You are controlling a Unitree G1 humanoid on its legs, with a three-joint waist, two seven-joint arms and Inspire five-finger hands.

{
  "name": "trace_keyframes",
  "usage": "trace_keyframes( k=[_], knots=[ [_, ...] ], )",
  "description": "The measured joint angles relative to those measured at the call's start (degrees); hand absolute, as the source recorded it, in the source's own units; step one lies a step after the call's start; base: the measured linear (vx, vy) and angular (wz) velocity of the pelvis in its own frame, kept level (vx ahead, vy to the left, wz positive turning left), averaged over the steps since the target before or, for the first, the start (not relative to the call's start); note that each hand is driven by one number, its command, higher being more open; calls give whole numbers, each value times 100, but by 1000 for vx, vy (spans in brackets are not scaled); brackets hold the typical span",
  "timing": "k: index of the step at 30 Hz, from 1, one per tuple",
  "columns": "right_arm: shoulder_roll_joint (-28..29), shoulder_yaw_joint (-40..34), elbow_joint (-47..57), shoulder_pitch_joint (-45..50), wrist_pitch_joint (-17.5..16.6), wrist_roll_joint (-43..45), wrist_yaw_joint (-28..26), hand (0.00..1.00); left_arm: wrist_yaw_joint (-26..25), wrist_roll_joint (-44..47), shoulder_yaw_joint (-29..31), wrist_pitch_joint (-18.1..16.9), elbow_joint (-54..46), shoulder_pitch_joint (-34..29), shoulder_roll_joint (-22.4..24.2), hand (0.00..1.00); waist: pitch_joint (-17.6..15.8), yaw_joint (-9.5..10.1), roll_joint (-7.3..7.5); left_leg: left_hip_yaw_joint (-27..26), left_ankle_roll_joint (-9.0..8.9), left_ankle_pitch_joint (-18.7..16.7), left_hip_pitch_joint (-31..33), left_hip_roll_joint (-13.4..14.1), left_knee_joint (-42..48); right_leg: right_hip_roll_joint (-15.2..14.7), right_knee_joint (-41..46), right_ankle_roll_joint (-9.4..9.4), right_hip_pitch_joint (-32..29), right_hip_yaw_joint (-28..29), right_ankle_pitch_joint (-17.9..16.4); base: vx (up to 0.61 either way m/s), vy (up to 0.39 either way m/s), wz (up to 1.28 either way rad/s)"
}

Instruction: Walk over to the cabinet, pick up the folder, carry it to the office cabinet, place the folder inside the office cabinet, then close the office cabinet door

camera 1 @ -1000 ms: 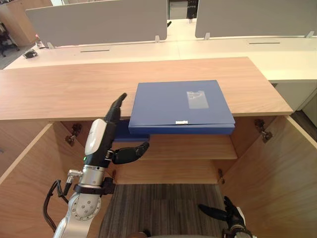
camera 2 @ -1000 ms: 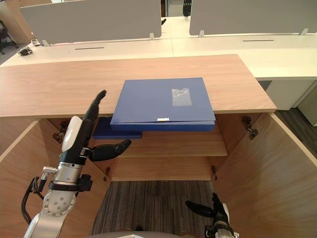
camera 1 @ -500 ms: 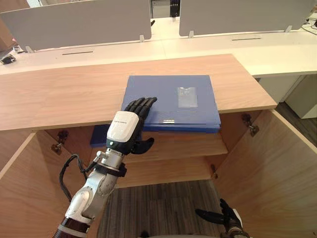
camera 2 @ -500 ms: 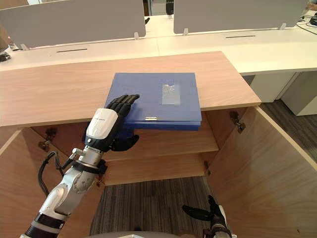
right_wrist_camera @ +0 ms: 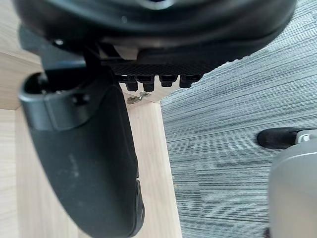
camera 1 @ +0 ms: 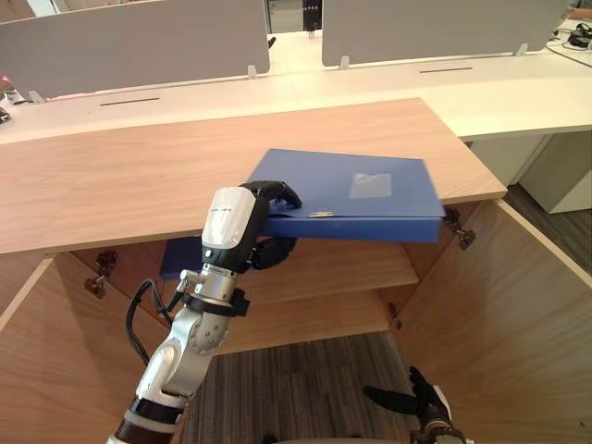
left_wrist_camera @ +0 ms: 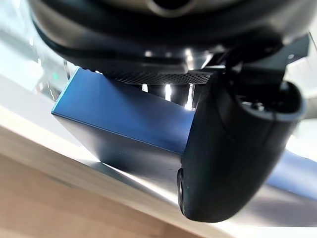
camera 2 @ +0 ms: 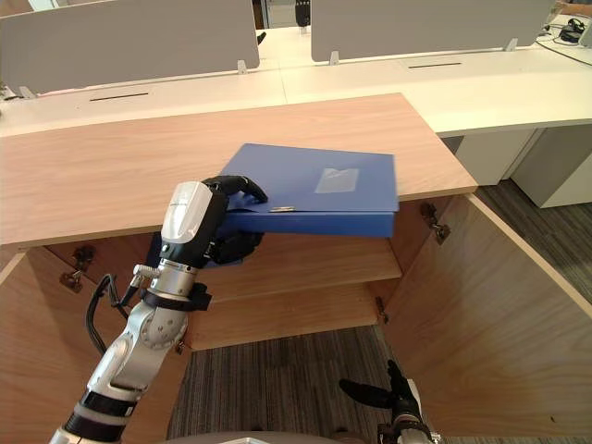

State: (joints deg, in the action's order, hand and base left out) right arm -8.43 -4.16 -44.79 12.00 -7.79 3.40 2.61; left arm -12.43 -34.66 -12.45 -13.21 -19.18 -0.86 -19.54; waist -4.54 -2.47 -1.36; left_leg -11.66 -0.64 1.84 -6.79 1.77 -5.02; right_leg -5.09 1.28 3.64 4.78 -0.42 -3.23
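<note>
- blue folder (camera 1: 356, 192) no longer lies square on the wooden cabinet top (camera 1: 120, 185) as it did half a second ago: it is now turned askew, its near edge is raised, and its right end juts out past the top's front edge.
- the left hand (camera 1: 236, 227) has changed too: its fingers lay flat on the cover before, and now they curl over the folder's near left corner with the thumb underneath, clamped on it.
- whether the folder's far edge has cleared the wood i cannot tell.
- the right hand (camera 1: 416, 404) hangs low over the carpet, fingers loosely spread, holding nothing.
- a second blue folder (camera 1: 180, 259) lies on the shelf (camera 1: 351, 264) below.
- judgement: the pick-up is under way, while the carrying, placing and door closing are all still to do. with a grip at one corner only, the long free end may sag or twist.
</note>
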Motion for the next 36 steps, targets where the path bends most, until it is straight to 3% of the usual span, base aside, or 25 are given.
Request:
trace_keyframes(
  k=[6,12,14,17,21,29,30,36],
  knots=[
    [348,-74,2053,220,-37,621,116,100,316,1724,-287,-353,-970,-951,549,0,-1,-17,2,-132,5,-12,23,20,1,31,81,10,-107,148,18,-22,-24,-13],
    [756,-339,4417,535,-153,791,273,100,732,3951,60,-331,-1264,-1674,862,0,-10,2,14,-192,10,-31,24,24,1,38,81,22,-142,209,38,-25,-24,-6],
    [750,-321,5646,618,-231,779,313,100,922,5046,322,-269,-1380,-1943,979,0,-20,12,31,-240,11,-48,23,22,2,38,80,32,-164,258,44,-1,-21,-10],
    [647,-237,6480,527,-445,793,253,100,1053,5688,435,-226,-1448,-2054,1036,0,-23,25,40,-292,15,-67,19,21,4,41,80,51,-182,316,56,3,-20,-10],
    [113,66,6826,-20,-621,953,18,100,1390,6088,352,-124,-1447,-2060,917,0,-50,22,84,-308,25,-86,19,16,31,29,80,83,-176,344,75,-1,-8,-2],
    [-1275,881,6588,-944,-654,1531,-397,100,1937,6574,-38,29,-1291,-2037,219,0,-55,135,91,-256,34,-79,22,9,50,8,80,105,-139,298,88,-14,-17,3],
    [-1428,948,6492,-1036,-653,1574,-399,0,1938,6686,-40,29,-1216,-2016,182,0,-54,155,90,-242,41,-73,23,1,51,4,80,106,-131,282,88,-30,-28,6],
    [-2098,1381,5972,-1462,-641,2094,-417,0,1938,7178,-40,25,-961,-2017,-162,0,-51,177,89,-168,55,-49,29,-12,48,-8,83,106,-101,208,88,-21,-26,7]
  ],
)
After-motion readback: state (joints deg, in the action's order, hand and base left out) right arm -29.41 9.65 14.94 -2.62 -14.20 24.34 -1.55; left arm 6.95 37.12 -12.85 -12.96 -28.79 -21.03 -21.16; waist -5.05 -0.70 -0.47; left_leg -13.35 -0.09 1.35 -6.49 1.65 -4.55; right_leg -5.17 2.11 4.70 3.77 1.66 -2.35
